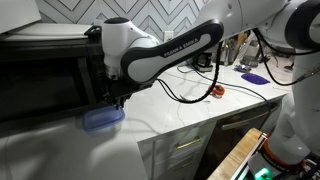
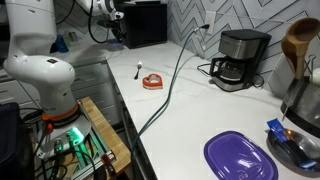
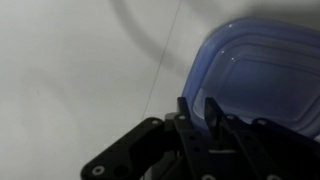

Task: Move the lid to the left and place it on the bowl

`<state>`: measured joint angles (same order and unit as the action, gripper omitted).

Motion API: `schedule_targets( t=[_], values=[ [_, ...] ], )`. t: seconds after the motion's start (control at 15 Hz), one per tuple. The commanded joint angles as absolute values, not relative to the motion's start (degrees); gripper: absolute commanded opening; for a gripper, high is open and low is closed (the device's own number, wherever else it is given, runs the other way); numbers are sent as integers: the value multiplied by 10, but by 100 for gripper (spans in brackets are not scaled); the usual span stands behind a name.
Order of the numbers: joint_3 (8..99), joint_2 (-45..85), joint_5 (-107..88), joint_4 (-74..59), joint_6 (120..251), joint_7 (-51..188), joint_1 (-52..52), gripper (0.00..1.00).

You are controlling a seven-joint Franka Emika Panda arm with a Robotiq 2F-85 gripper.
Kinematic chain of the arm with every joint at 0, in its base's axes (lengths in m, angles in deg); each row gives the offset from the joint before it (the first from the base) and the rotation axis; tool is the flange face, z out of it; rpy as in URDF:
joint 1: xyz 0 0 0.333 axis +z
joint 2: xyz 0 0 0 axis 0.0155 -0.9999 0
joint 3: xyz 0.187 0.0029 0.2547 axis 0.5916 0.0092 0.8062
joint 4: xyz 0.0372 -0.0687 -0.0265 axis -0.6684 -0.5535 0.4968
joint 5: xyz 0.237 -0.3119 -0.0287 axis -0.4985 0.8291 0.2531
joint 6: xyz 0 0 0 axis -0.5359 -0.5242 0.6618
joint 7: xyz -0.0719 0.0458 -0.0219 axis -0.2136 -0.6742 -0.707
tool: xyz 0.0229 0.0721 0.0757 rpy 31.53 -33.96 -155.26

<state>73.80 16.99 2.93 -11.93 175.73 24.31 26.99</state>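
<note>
One blue lid [image 1: 102,119] is lying on the bowl right in front of the black microwave [image 1: 45,80], and the gripper [image 1: 113,101] is sitting right over it, letting go of its edge with fingers [image 3: 186,120] opening.
</note>
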Motion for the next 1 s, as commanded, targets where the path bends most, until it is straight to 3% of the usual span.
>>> schedule_targets(
  t=[0.0, 0.4, 0.93],
  values=[
    [728, 188, 38, -115, 1740, 230, 290, 57],
    [750, 273, 4, -142, 1607, 251, 288, 99],
    [783, 456, -10, -257, 1473, 369, 260, 100]
  ],
)
